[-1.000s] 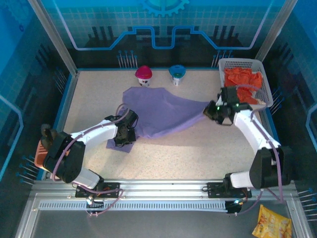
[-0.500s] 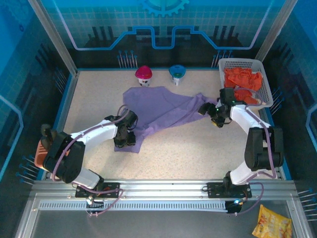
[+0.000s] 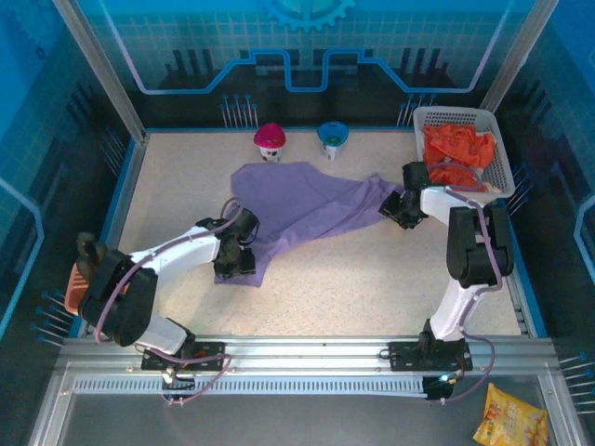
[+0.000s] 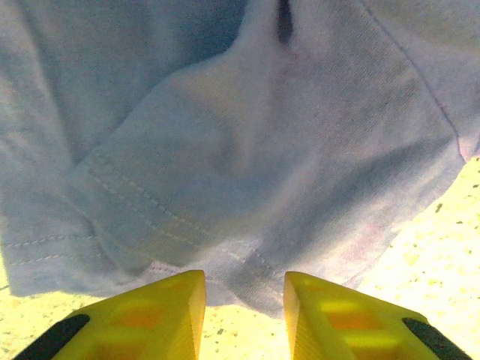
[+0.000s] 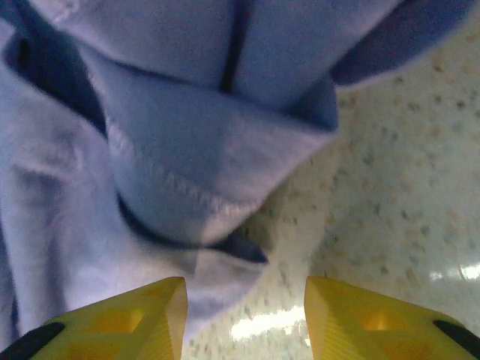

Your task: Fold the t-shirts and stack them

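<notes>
Currently the lavender t-shirt [image 3: 307, 209] is laid crumpled just left of the white lattice basket [image 3: 451, 112], long axis slanting away from it, the right gripper [image 5: 246, 307] being held at its basket-side end and the left gripper [image 4: 244, 300] at its far hem, both sets of jaws spread over the fabric.

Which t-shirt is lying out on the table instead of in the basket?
The lavender-purple t-shirt, spread rumpled across the table. The orange-red t-shirts are bunched together inside the white lattice basket at the far right corner.
</notes>
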